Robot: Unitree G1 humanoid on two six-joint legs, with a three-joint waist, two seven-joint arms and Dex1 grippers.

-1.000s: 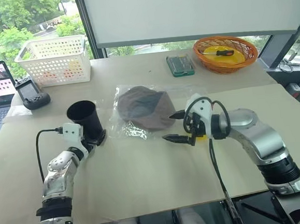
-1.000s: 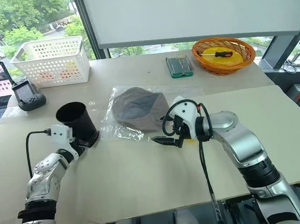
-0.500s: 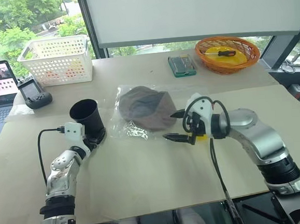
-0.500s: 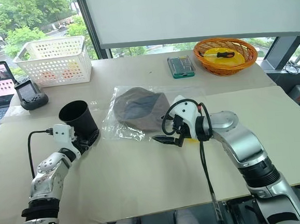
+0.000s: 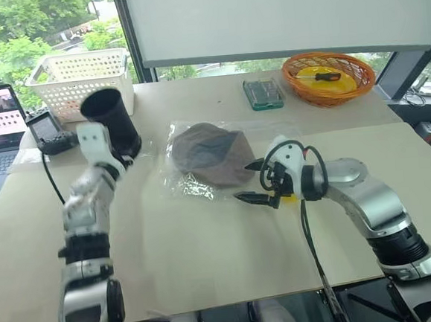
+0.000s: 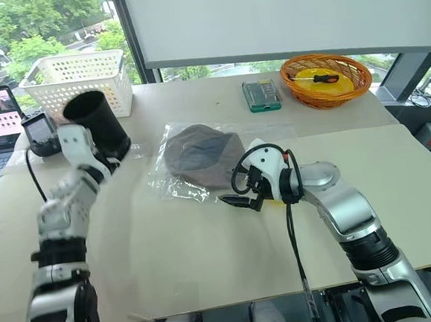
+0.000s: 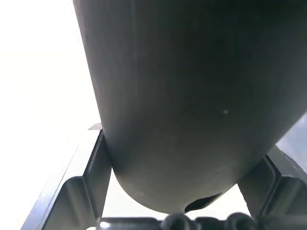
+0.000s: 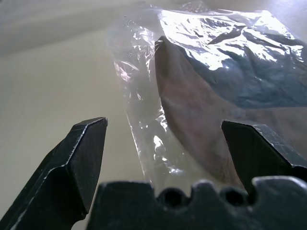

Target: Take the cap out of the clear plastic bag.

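While the left gripper (image 5: 121, 150) pinches the black cup (image 5: 111, 122) aloft near the table's (image 5: 209, 266) far left corner, the right gripper (image 5: 251, 180), fingers spread wide, sits just beside the clear plastic bag (image 5: 200, 158). Cap (image 5: 209, 154) still inside, mid-table. Right arm nearer. Bag's long axis runs roughly left-right; its near-right edge faces the spread fingers. Brim direction unclear.

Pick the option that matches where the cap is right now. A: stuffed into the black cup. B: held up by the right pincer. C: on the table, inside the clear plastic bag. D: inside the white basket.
C: the cap lies on the table wrapped in the clear plastic bag, with the open right pincer empty just beside the bag.
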